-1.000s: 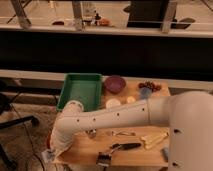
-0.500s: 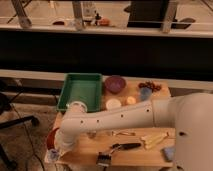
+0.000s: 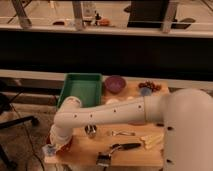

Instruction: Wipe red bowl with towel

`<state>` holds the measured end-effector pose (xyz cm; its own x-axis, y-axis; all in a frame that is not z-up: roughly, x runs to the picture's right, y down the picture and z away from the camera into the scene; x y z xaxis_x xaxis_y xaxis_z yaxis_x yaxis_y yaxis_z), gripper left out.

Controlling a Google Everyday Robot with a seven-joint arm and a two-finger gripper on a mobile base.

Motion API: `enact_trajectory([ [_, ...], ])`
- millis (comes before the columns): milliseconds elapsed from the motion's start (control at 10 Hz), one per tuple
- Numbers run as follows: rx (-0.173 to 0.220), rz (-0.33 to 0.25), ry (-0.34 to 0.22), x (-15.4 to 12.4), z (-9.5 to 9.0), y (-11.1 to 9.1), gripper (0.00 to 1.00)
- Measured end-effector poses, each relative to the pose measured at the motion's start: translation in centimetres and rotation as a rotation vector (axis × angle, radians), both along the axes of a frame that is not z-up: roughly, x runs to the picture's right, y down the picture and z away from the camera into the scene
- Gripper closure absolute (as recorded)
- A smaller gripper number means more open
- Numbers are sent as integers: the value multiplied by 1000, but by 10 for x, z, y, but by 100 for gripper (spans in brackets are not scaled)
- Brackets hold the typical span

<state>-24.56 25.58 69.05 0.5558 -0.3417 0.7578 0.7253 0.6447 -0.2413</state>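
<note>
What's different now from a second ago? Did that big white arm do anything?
The arm's far end shifted slightly at the table's front-left corner, where the claw now sits by something red. It seems to hold something small and blue. The green tray, purple bowl and utensils stayed put.

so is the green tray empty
Empty where visible: the green tray shows a bare floor; the arm hides its near edge. The gripper is low, front-left of the table.

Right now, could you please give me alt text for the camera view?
A white robot arm reaches over a wooden table, its gripper low at the front-left corner by a red bowl. A green tray and purple bowl sit behind.
</note>
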Motion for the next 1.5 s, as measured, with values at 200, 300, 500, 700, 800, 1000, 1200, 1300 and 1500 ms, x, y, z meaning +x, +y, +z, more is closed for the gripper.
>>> enact_trajectory([
  [200,15,-15,-18,-11,7,-9,100],
  [300,19,-17,-23,-13,8,-11,100],
  [500,33,-20,-28,-15,8,-16,100],
  [700,66,-23,-29,-15,2,-27,100],
  [800,80,-18,-20,-9,1,-33,100],
  [1000,91,-13,-8,-4,4,-36,100],
  [1200,96,-8,-1,-1,8,-34,100],
  [1300,98,-4,4,1,10,-32,100],
  [1500,121,0,11,3,7,-35,100],
])
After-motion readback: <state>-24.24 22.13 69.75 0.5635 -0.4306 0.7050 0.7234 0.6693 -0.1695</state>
